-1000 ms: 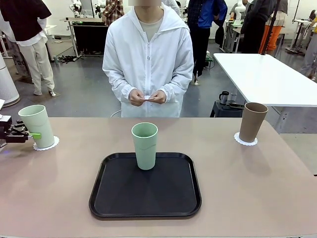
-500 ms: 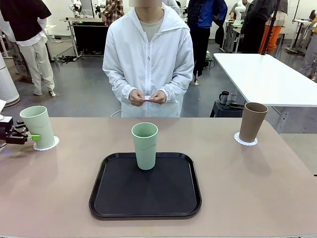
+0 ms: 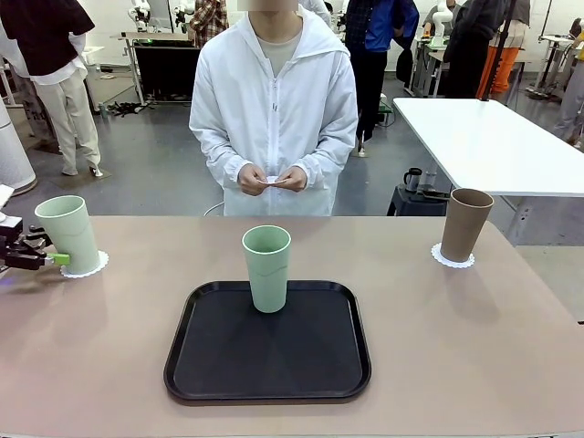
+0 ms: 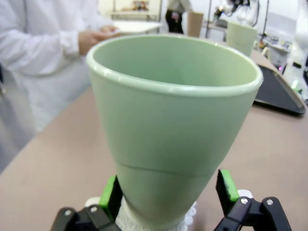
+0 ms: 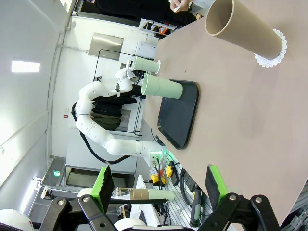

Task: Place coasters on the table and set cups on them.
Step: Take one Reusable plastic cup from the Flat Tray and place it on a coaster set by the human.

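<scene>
My left gripper point(image 4: 168, 192) stood with its jaws apart around the foot of a pale green cup point(image 3: 68, 234), one green pad point(image 4: 227, 185) clear of the cup wall with a gap showing and the other just beside it; whether that one touched I could not tell. The cup stood upright on a lacy white coaster point(image 3: 88, 266) near the left edge of the table point(image 3: 456, 347), and from my left wrist I saw the scalloped rim of the coaster poking out under its base. My right gripper point(image 5: 159, 185) hung spread wide with nothing between its fingers, well apart from everything on the table. Ahead of it the brown cup point(image 5: 245, 31) stood on a second coaster point(image 5: 272, 54) near the table's right side. The other pale green cup point(image 3: 266, 267) stood upright on the far part of the black tray point(image 3: 210, 365) in the middle of the table, with no coaster under it. Across the table a person in a white jacket point(image 3: 274, 109) held both hands point(image 3: 272, 179) together at the waist, pinching a small white thing point(image 3: 271, 180) between the fingers; it was too small for me to make out more.
</scene>
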Robot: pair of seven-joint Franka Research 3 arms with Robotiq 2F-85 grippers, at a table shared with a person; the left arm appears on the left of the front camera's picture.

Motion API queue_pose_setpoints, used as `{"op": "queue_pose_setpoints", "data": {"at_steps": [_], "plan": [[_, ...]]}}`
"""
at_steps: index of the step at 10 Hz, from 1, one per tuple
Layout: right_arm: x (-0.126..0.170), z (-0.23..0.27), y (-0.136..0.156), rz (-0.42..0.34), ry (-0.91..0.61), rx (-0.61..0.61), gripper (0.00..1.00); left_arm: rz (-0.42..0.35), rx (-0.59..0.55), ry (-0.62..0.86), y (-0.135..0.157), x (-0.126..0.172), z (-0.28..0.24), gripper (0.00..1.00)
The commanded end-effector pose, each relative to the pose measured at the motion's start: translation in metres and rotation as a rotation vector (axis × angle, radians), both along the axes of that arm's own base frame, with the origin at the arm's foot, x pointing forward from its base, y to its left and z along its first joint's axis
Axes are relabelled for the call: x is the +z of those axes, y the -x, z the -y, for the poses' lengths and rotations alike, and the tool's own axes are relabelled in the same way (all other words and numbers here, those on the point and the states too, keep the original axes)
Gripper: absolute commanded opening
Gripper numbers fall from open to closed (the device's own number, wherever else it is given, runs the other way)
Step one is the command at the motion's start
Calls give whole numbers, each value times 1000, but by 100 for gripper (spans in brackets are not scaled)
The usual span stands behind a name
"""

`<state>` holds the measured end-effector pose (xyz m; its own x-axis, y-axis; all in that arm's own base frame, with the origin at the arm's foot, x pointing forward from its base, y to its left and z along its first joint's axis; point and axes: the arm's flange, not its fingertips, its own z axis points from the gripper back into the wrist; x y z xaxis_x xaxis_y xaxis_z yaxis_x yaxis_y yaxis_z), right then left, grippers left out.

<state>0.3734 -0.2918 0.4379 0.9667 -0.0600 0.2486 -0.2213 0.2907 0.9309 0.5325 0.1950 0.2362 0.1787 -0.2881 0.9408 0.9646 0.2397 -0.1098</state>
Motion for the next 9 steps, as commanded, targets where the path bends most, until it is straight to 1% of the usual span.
{"op": "queue_pose_setpoints", "data": {"at_steps": [1,4,5,6,8,9], "plan": [[0,-1,0,1,5,-2,100,-52,-9,-75,1,3,-2,100],[0,-1,0,1,5,-2,100,-82,-10,-191,8,14,-12,100],[0,-1,0,1,5,-2,100,-85,4,-212,13,26,-19,100],[0,-1,0,1,5,-2,100,-88,28,-226,22,44,-24,100],[0,-1,0,1,5,-2,100,-177,119,-338,46,97,-29,100],[0,-1,0,1,5,-2,100,-292,185,-418,56,125,-27,100]]}}
